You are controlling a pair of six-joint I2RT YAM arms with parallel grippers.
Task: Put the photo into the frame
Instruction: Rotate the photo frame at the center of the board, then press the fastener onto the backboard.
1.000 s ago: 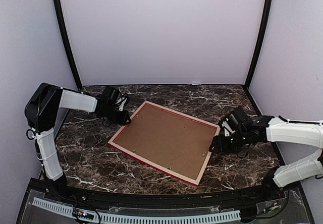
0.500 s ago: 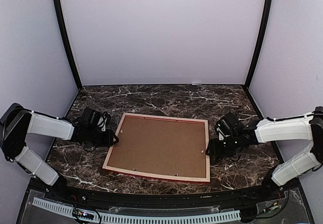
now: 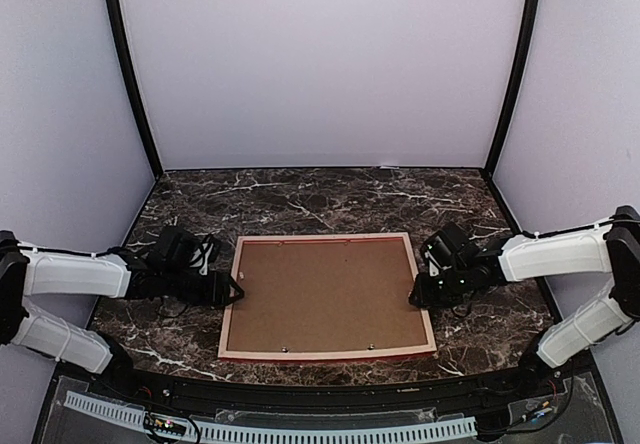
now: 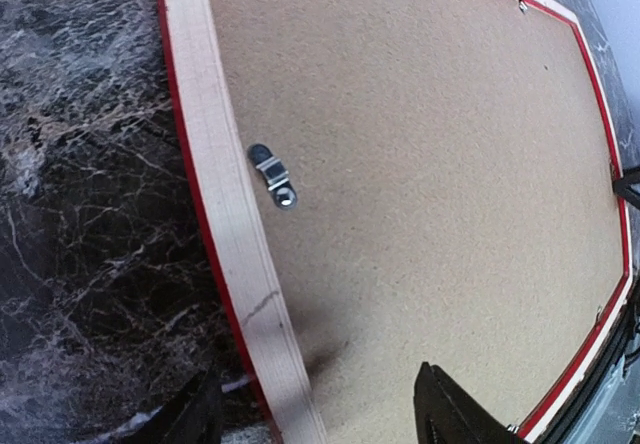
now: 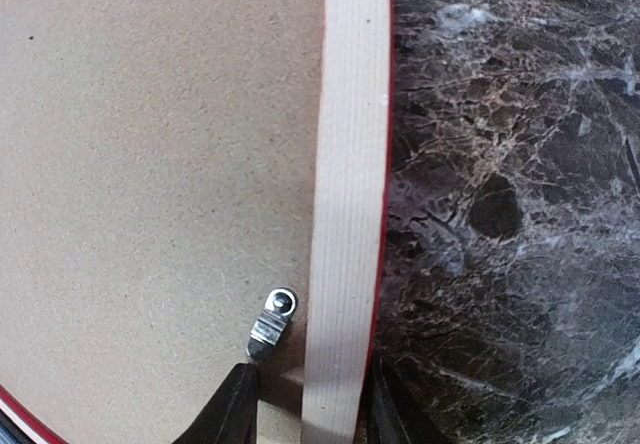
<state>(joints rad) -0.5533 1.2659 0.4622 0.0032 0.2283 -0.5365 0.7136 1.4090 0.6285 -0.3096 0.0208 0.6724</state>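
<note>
The frame [image 3: 229, 326] lies face down on the marble table, its pale wooden back rail up and its red edge showing along the outside. A brown backing board [image 3: 328, 294] fills it. The photo is hidden. My left gripper [image 3: 237, 289] is open and straddles the frame's left rail [image 4: 225, 204]: one finger is over the table and the other over the board. My right gripper [image 3: 416, 294] straddles the right rail [image 5: 350, 164]. Its outer finger sits against the red edge, while a small gap separates the inner finger from the rail.
A small metal turn clip [image 4: 272, 174] sits on the board beside the left rail. Another clip [image 5: 272, 326] lies just ahead of my right inner finger. Dark marble table [image 3: 330, 199] stretches behind the frame. Purple walls enclose the space.
The frame has swung from a slanted pose to square with the table's front edge. My left arm moved nearer with it. My left jaws have opened and my right jaws have narrowed.
</note>
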